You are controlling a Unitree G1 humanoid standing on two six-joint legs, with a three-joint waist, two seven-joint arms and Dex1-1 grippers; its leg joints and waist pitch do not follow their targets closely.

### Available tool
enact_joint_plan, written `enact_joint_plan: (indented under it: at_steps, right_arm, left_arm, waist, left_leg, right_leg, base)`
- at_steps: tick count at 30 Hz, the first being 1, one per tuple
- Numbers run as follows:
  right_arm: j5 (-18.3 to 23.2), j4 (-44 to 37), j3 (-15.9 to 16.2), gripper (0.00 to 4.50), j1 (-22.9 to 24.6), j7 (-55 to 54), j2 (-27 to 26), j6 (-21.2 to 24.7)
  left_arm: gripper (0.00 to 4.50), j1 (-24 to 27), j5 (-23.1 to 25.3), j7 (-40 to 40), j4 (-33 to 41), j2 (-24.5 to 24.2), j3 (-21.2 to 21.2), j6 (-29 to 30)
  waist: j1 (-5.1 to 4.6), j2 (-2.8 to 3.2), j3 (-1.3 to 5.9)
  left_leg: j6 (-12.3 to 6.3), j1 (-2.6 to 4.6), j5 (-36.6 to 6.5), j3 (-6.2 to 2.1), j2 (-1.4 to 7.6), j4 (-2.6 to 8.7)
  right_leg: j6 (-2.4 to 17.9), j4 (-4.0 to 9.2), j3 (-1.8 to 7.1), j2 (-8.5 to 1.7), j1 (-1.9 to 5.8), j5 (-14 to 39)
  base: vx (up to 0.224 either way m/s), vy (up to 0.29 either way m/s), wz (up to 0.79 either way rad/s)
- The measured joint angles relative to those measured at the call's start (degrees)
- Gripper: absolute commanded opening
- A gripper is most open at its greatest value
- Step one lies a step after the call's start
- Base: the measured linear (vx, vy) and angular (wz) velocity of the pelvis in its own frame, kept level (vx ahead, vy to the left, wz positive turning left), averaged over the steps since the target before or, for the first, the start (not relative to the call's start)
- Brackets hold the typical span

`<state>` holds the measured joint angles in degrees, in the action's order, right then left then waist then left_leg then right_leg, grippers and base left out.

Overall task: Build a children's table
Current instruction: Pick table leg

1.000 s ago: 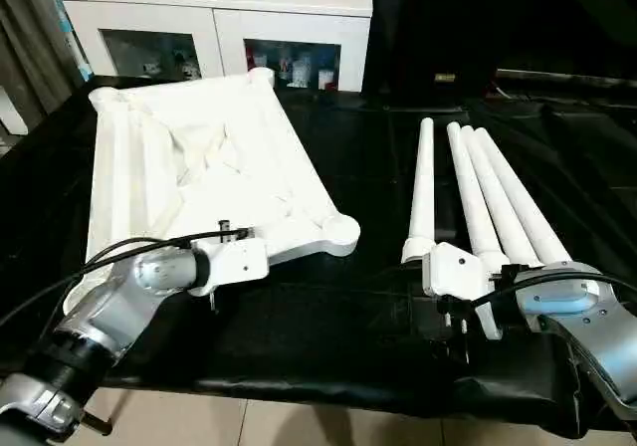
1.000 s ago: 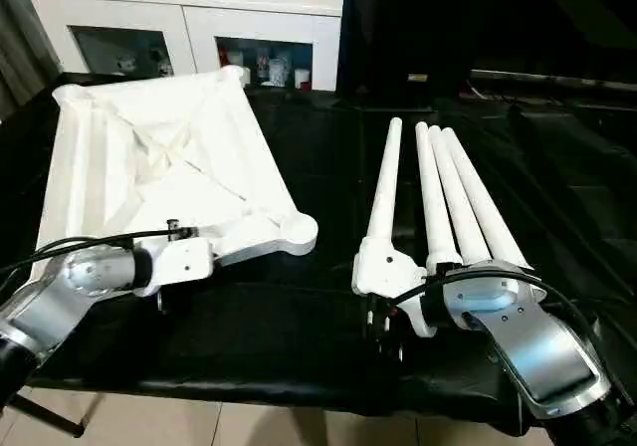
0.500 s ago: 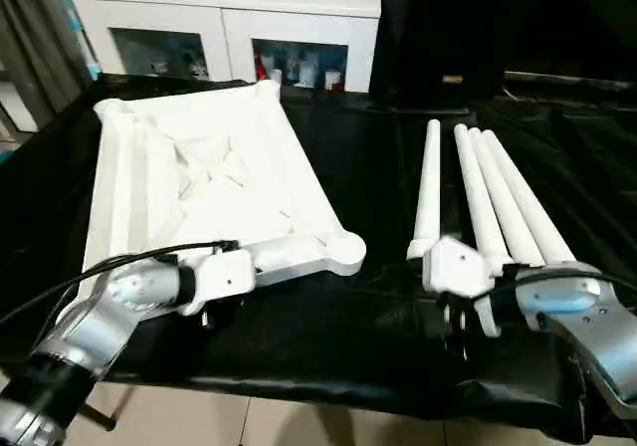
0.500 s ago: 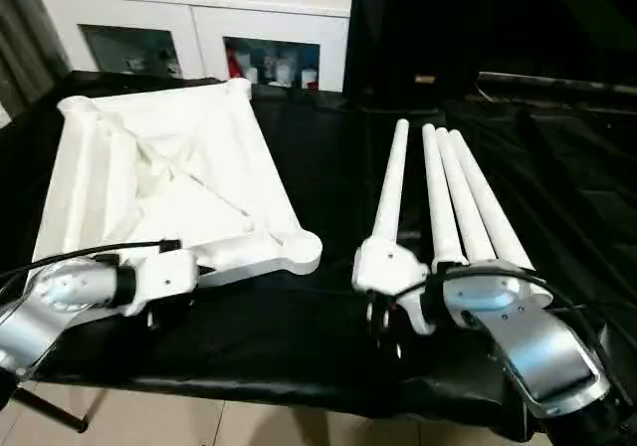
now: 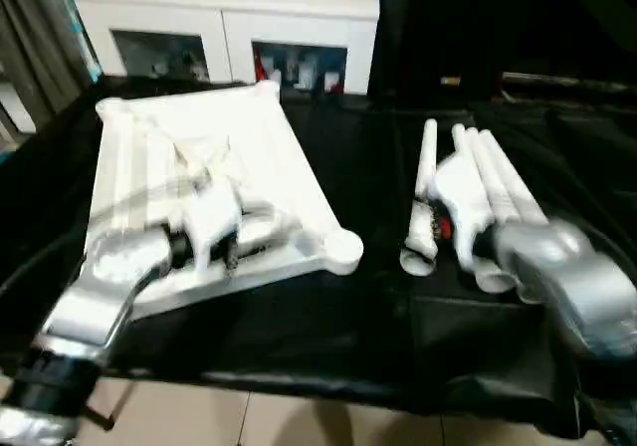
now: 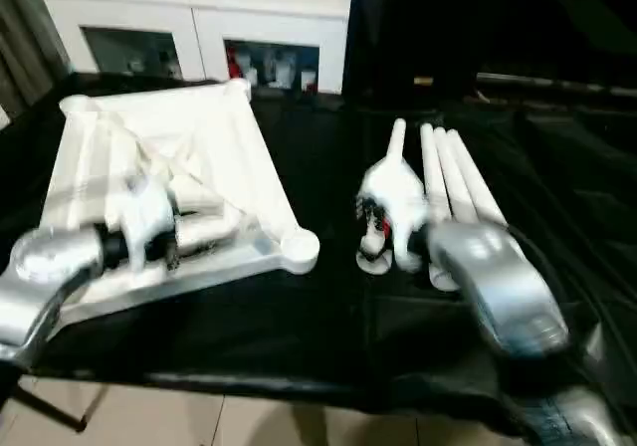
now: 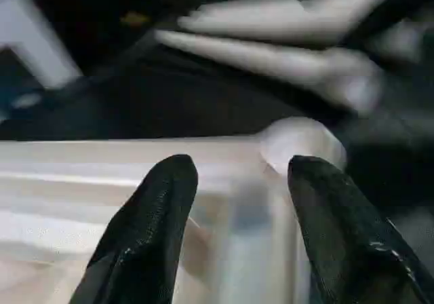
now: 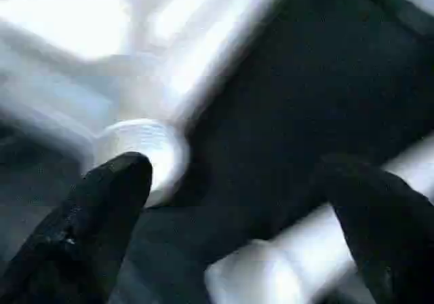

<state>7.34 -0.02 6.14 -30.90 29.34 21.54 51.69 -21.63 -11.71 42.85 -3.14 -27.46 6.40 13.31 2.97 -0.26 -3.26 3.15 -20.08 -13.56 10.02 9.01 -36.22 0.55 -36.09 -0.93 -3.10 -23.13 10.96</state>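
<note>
The children's table lies in parts on the black cloth. Its white tabletop rests underside up at the left, ribs showing. The legs lie side by side at the right, thick ends toward me. My left gripper hovers over the tabletop's near edge. Its black fingers stand apart above the rim, close to the round corner socket, holding nothing. My right gripper hangs over the legs' near ends. Its fingers are spread wide, open and empty, with a leg below.
The black-draped work table ends in a front edge close to me, with pale floor tiles below. A white cabinet with glass doors stands behind the table's far left. A strip of black cloth separates the tabletop from the legs.
Both arms have moved. The left gripper rose over the tabletop's near edge and opened. The right gripper moved forward over the legs' thick ends.
</note>
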Motion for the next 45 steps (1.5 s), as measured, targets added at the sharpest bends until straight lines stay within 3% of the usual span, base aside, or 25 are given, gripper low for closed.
enact_joint_plan:
  at_steps: [4,13,21,25,26,28,42,45]
  right_arm:
    - [-1.4,11.9,-1.4,4.50,-5.4,-9.7,-5.3,1.1]
    - [-2.3,35.7,-9.6,4.50,-17.8,-20.7,-8.9,-1.1]
    - [-2.1,48.2,-9.5,4.50,-22.7,-20.0,-9.8,-1.3]
    - [-2.5,53.7,-9.1,4.50,-24.8,-18.9,-10.7,-0.8]
    - [-2.6,55.2,-9.2,4.13,-25.6,-19.1,-10.8,-1.1]
    - [-2.7,56.7,-9.4,4.13,-26.2,-19.4,-10.9,-1.4]
    - [-2.0,63.3,-12.6,2.80,-28.6,-20.7,-9.4,-3.3]
    - [-1.6,64.5,-13.5,2.47,-29.7,-20.8,-8.5,-3.2]
  left_arm:
    - [3.06,1.1,-2.4,-4.2,4.4,6.0,1.7,5.7]
    - [3.81,2.4,-1.9,-2.9,11.8,2.6,4.1,12.6]
    - [4.46,3.1,-1.9,-2.0,14.4,0.2,4.7,15.3]
    - [4.46,3.3,-2.0,-1.9,16.4,-0.3,4.8,16.5]
    - [4.50,3.4,-2.0,-1.9,16.9,-0.6,4.8,17.1]
    - [4.50,3.4,-2.0,-1.9,17.7,-0.7,4.8,17.6]
    - [4.50,3.3,-2.5,-1.7,19.9,-0.8,5.4,20.5]
    - [4.50,3.1,-3.3,-1.2,20.0,-0.5,6.0,22.0]
  waist:
    - [0.12,-0.23,-0.13]
    - [0.20,-0.78,-0.43]
    - [0.34,-1.06,-0.57]
    - [0.24,-1.32,-0.58]
    - [0.21,-1.37,-0.59]
    - [0.34,-1.50,-0.55]
    - [0.41,-1.55,-0.53]
    - [0.41,-0.99,-0.67]
  left_leg:
    - [0.10,-0.27,0.1,0.00,0.01,0.01]
    - [-0.04,-0.89,0.6,0.01,0.01,0.04]
    - [-0.04,-0.90,0.5,0.04,0.02,0.05]
    - [-0.03,-0.90,0.6,0.04,0.08,0.04]
    - [-0.03,-0.90,0.6,0.04,0.08,0.04]
    - [-0.03,-0.90,0.6,0.04,0.11,0.04]
    - [0.00,-0.91,0.6,0.06,0.13,0.03]
    - [0.02,-0.97,0.6,0.05,0.14,-0.07]
  right_leg:
    - [0.0,0.01,-0.01,0.00,-0.21,0.0]
    - [0.0,-0.13,-0.05,0.00,-0.86,0.0]
    - [0.1,-0.15,-0.07,-0.02,-0.84,-0.1]
    - [0.1,-0.18,-0.13,-0.02,-0.85,-0.1]
    - [0.1,-0.19,-0.13,-0.02,-0.84,-0.1]
    - [0.1,-0.19,-0.16,-0.02,-0.83,-0.1]
    - [0.2,-0.22,-0.20,-0.02,-0.82,-0.1]
    - [0.2,-0.20,-0.25,-0.03,-0.82,-0.1]
  base:
    - [0.000,0.000,0.00]
    - [0.000,0.000,0.00]
    - [0.000,0.000,0.00]
    - [0.000,0.000,0.00]
    - [0.000,0.000,0.00]
    - [0.000,0.000,0.00]
    - [0.000,0.000,0.00]
    - [0.000,0.000,0.00]
